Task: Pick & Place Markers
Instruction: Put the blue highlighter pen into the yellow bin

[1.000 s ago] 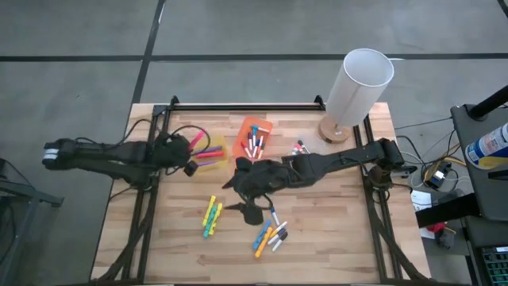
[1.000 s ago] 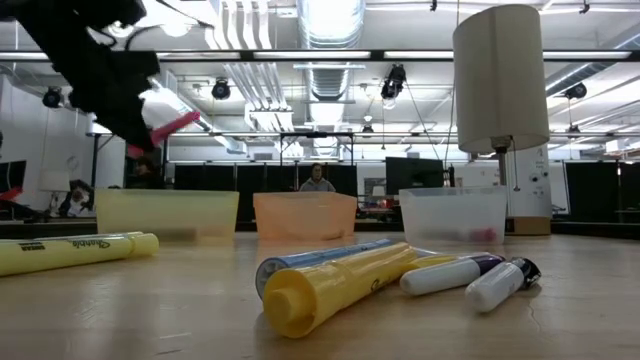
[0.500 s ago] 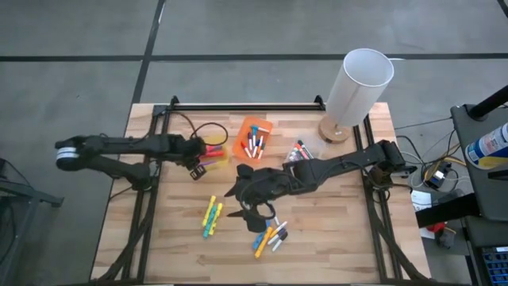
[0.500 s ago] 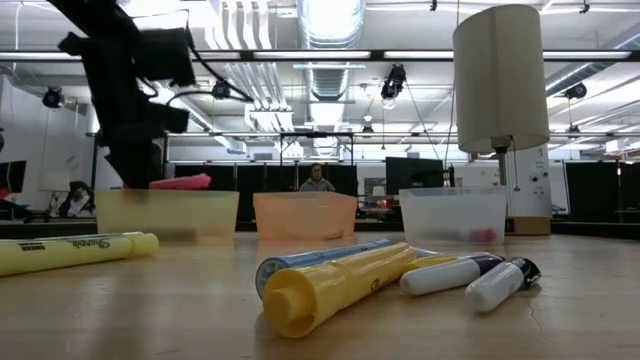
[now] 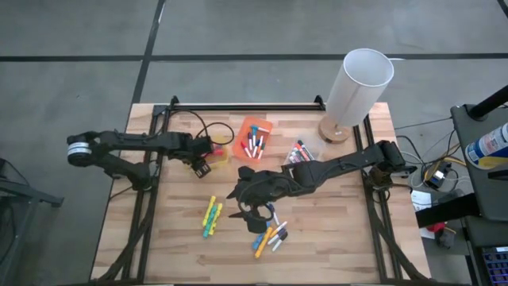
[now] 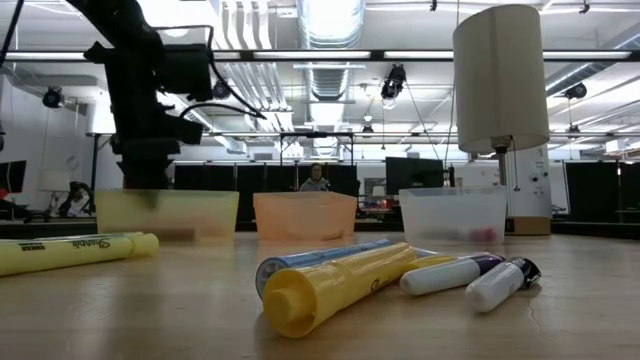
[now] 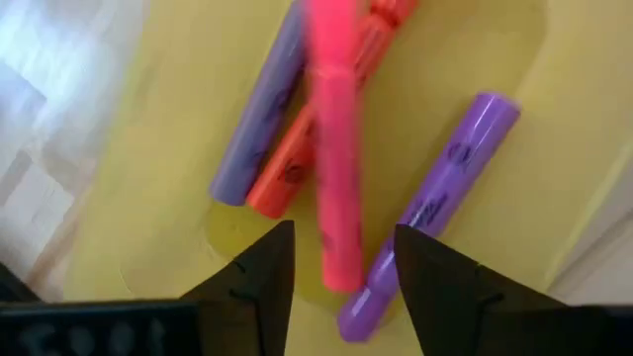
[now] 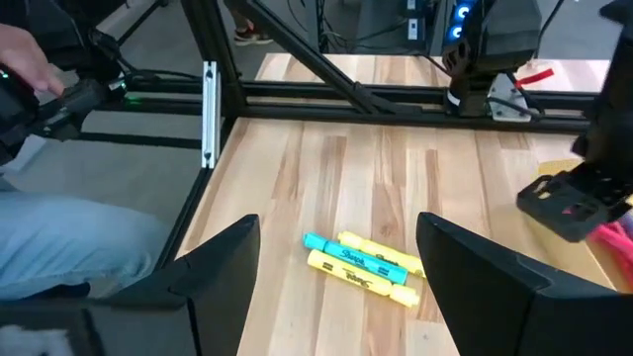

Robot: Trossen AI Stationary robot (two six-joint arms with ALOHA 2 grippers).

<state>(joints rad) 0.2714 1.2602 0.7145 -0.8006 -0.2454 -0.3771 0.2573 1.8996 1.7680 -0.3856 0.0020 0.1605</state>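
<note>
My left gripper (image 7: 341,247) stands open over the yellow bin (image 5: 216,152), pointing down into it. A pink marker (image 7: 334,148) shows blurred between the two fingers, apart from both, over two purple markers (image 7: 435,208) and an orange one (image 7: 297,168) lying on the bin's floor. My right gripper (image 5: 242,202) hovers open above the table's middle, with nothing between its fingers. Loose markers lie flat on the wood: a yellow and green group (image 5: 211,216) and a mixed group (image 5: 270,234).
An orange bin (image 5: 254,137) with several markers and a clear bin (image 5: 300,152) stand right of the yellow one. A white lamp (image 5: 357,83) stands at the far right corner. Black frame rails (image 5: 151,199) run along the table's sides.
My left gripper has gone down and a little toward the table's right, over the yellow bin, tipping to point more steeply down. It has opened and let go of the pink marker, which has dropped out of the low view into the bin.
</note>
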